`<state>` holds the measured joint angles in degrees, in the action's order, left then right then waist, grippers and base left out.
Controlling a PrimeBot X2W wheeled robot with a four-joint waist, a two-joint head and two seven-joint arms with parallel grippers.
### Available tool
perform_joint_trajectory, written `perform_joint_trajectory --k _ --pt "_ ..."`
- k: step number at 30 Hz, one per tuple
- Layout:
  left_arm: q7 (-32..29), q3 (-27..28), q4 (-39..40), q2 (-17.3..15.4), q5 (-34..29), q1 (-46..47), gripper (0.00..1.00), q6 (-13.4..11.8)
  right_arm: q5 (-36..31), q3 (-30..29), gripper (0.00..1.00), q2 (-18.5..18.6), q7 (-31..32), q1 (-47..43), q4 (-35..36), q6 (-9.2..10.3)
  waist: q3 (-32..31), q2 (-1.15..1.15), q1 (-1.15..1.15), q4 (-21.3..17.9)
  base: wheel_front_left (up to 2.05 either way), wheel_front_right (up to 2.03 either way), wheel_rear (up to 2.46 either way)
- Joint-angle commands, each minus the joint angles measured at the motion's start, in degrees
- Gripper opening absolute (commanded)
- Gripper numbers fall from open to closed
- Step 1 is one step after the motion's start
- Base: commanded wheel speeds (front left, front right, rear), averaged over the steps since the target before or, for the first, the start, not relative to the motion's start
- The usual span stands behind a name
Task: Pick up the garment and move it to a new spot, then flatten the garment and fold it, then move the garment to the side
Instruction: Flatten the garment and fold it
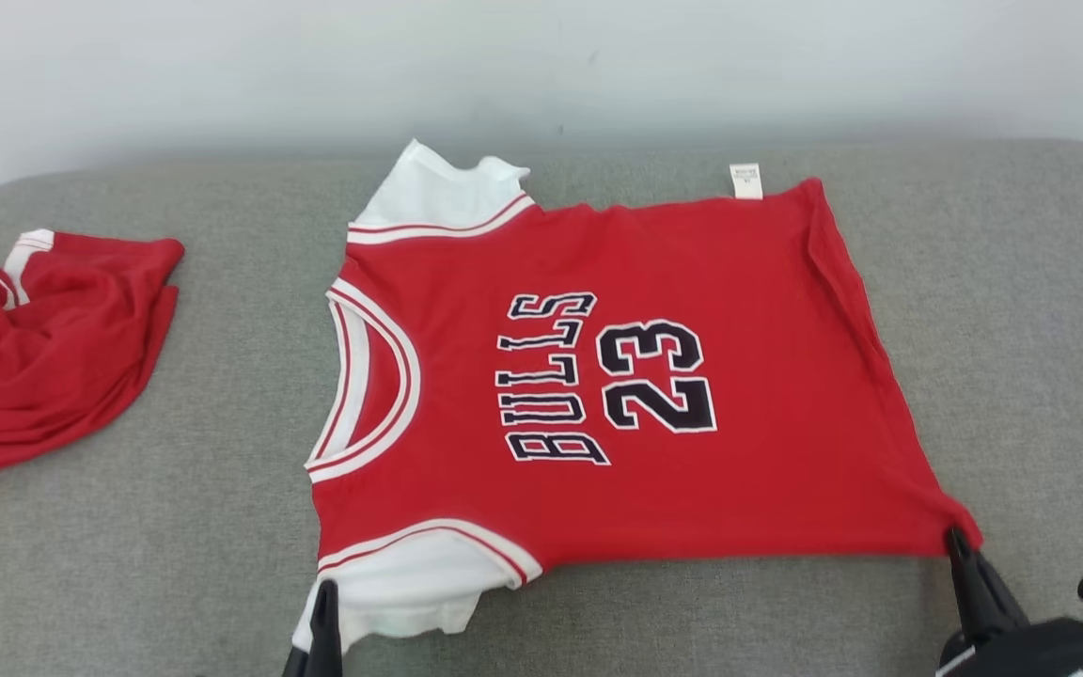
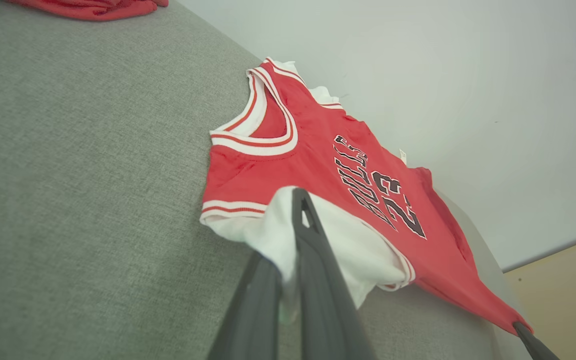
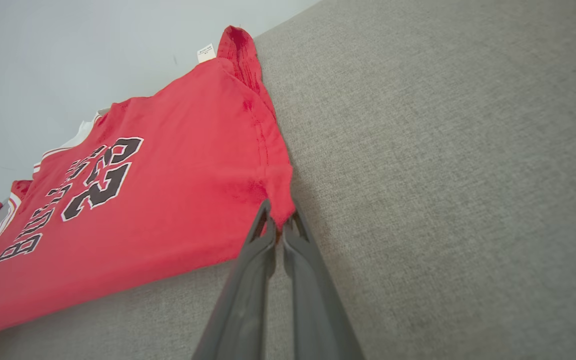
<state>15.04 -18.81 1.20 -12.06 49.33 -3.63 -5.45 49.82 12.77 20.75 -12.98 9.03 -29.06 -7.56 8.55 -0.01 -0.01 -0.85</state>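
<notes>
Left end effector [image 1: 324, 590] clamps the jersey's [image 1: 748, 376] white sleeve [image 1: 410, 583]; right end effector [image 1: 958, 539] clamps its hem corner [image 1: 965, 523]. We'd lift both evenly, cloth taut.

A red jersey [image 1: 767, 442] carries the word "BULLS" across its chest in black capitals edged with white, running from near to far. The number "23" sits just to its right in the same lettering. A small white tag [image 1: 745, 181] at the far hem bears print too small to read.
</notes>
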Motion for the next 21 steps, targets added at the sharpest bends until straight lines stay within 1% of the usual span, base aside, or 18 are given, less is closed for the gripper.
perform_joint_trajectory --k 1,4,9,12,13,17,21 --pt "0.19 -0.5 -0.67 0.07 -0.82 -1.84 0.0 0.1 -1.05 -1.37 0.0 -0.5 0.92 -2.84 1.15 0.16 -1.54 0.01 0.01 0.59 0.0 0.0 0.0" --pt "0.19 -1.06 -1.75 0.66 -1.06 -3.93 0.0 -0.15 -3.49 -3.88 0.0 -1.0 2.6 -6.88 2.82 0.16 -2.54 0.01 0.01 0.96 0.0 0.0 0.0" --pt "0.12 -1.01 -3.34 0.4 -0.6 -6.75 0.0 -0.4 -6.98 -7.97 0.0 -3.19 6.2 -12.59 6.32 0.16 -3.72 0.01 0.01 1.23 0.0 0.0 0.0" --pt "0.0 -1.37 -3.36 0.31 -0.38 -7.82 0.0 -0.19 -9.13 -10.79 0.0 -5.11 8.33 -15.46 9.27 0.16 -4.06 0.01 0.01 1.26 0.0 0.0 0.0" --pt "-0.28 -2.03 -3.19 0.33 -0.62 -7.72 0.0 0.15 -10.22 -12.29 0.0 -6.39 9.92 -16.54 11.02 0.16 -4.14 0.01 0.01 1.1 0.0 0.0 0.0" --pt "-0.61 -2.52 -2.69 0.44 -1.27 -5.61 0.0 0.29 -12.46 -14.12 0.0 -9.01 13.13 -16.44 13.98 0.16 -4.27 0.01 0.01 0.44 0.0 0.0 0.0" --pt "-1.05 -2.63 -2.9 -0.03 -1.71 -3.83 0.0 0.66 -13.46 -14.79 0.0 -10.51 15.0 -14.95 15.57 0.16 -3.96 0.01 0.01 -0.05 0.0 0.0 0.0"
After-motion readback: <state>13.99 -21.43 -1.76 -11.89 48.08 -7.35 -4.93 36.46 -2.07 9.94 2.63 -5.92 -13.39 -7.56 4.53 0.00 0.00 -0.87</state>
